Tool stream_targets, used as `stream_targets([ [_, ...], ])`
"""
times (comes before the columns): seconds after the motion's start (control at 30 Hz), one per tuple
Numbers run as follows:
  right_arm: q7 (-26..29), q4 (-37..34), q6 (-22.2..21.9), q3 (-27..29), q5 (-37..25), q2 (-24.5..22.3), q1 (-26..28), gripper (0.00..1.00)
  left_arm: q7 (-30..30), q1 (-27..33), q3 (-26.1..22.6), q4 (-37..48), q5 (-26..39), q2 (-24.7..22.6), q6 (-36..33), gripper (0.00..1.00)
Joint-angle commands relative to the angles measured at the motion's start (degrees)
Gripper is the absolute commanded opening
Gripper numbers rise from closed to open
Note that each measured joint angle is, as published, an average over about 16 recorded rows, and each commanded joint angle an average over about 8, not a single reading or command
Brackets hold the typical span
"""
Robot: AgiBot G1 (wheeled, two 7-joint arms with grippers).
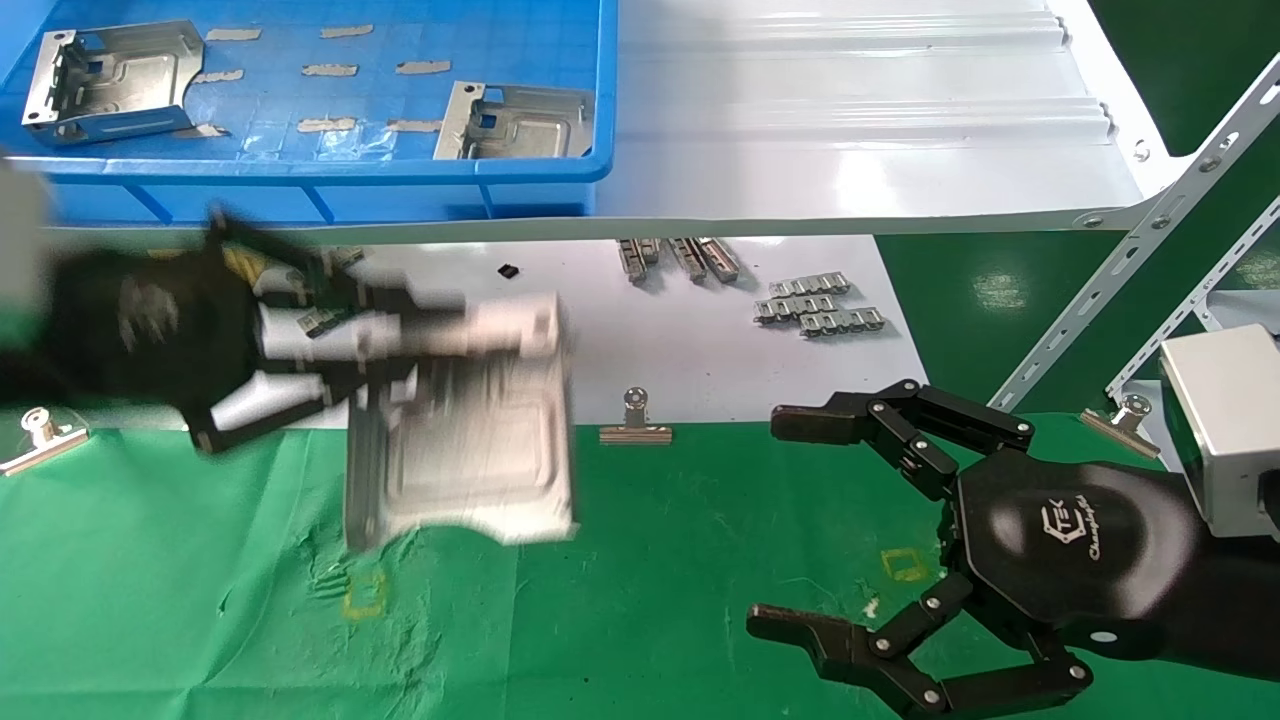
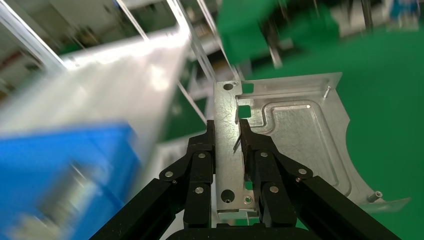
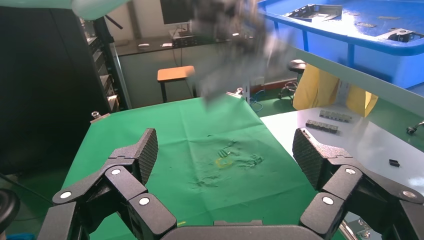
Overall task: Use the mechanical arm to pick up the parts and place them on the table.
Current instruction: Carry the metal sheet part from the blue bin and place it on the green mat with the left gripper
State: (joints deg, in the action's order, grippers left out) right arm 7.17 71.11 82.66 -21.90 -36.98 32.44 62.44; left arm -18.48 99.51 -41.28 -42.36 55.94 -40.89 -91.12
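The green surface point(image 1: 700, 560) fills the lower part of my head view, its cloth wrinkled around two small yellow square outlines, and behind it I see a flat white board point(image 1: 690, 350) and then the glossy white ribbed shelf point(image 1: 850, 120). On the left end of that shelf sits a blue bin point(image 1: 400, 170) with two silver parts inside, one point(image 1: 110, 80) at its far left and another point(image 1: 515, 120) near its right wall, with small grey strips lying between them. My right arm's gripper point(image 1: 770, 520) is held high over the right side of the surface, jaws spread wide with nothing between them; the right wrist view shows both ribbed pads point(image 3: 145, 155) apart above bare cloth. My left arm's gripper point(image 1: 400, 350) is out over the near edge of the white board, badly blurred in the head view. It carries a third part point(image 1: 470, 440), and from the left wrist view I can see the jaws pinched onto one flanged edge of that bracket point(image 2: 280, 135), the plate extending beyond the fingertips above the green cloth. Smaller items dot the white board: toothed grey strips point(image 1: 820, 305), and silver binder clips point(image 1: 635, 425) clamped where the cloth meets the board.
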Motion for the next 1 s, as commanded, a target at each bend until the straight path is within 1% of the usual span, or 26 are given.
stream_targets([
  [0.03,0.00,0.00,0.00,0.00,0.00,0.00,0.00,1.00,-2.31,-1.46,-2.72,-1.08,1.43,1.52,0.47,0.00],
  [0.13,0.00,0.00,0.00,0.00,0.00,0.00,0.00,1.00,-9.02,-1.90,-5.82,1.91,6.06,1.02,0.66,0.00],
  [0.27,0.00,0.00,0.00,0.00,0.00,0.00,0.00,1.00,-15.54,-2.20,-8.73,7.18,9.43,-0.40,0.82,0.00],
  [0.47,0.00,0.00,0.00,0.00,0.00,0.00,0.00,1.00,-19.99,-2.58,-10.60,15.02,10.83,-2.54,1.73,0.00],
  [0.63,0.00,0.00,0.00,0.00,0.00,0.00,0.00,1.00,-21.55,-2.77,-11.48,20.18,11.71,-4.14,2.25,0.00],
  [0.9,0.00,0.00,0.00,0.00,0.00,0.00,0.00,1.00,-23.54,-2.58,-12.33,25.62,12.76,-6.23,2.91,0.99],
  [1.0,0.00,0.00,0.00,0.00,0.00,0.00,0.00,1.00,-24.20,-2.29,-12.86,26.67,13.47,-6.75,2.57,1.00],
])
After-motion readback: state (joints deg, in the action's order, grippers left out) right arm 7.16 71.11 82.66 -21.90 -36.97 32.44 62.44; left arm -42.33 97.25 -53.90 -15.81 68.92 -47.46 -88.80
